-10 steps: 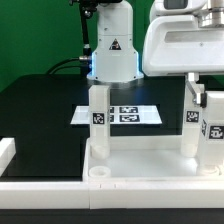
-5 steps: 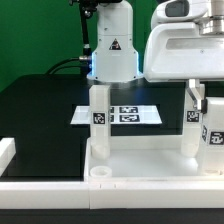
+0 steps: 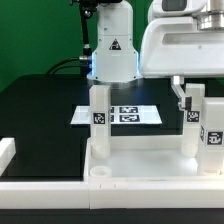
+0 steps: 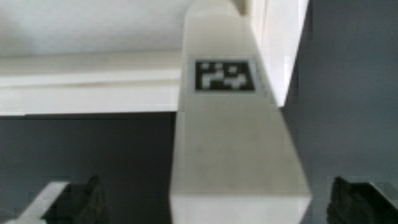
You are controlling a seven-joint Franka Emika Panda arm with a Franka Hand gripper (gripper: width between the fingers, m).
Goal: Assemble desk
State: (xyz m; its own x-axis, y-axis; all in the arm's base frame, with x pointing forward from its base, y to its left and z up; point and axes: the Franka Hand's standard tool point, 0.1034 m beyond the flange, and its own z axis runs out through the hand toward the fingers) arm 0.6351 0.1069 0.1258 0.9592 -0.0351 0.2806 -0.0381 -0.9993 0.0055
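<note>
The white desk tabletop (image 3: 150,165) lies upside down at the front of the table, with an open round corner socket (image 3: 99,172). Tagged square legs stand upright on it: one on the exterior view's left (image 3: 98,120), one on the right (image 3: 192,128), and a third at the right edge (image 3: 215,138). My gripper (image 3: 190,92) hangs over the top of the third leg. In the wrist view this leg (image 4: 228,130) fills the middle. The gripper (image 4: 217,200) is open, with a dark finger (image 4: 71,200) on each side and a gap between each finger and the leg.
The marker board (image 3: 125,113) lies flat on the black table behind the desk. The arm's base (image 3: 112,50) stands behind it. A low white border wall (image 3: 5,150) runs along the left and front.
The gripper has barely moved. More of the right leg's top and one finger now show. The leg at the right edge has sunk a little; the other legs and tabletop have not moved.
</note>
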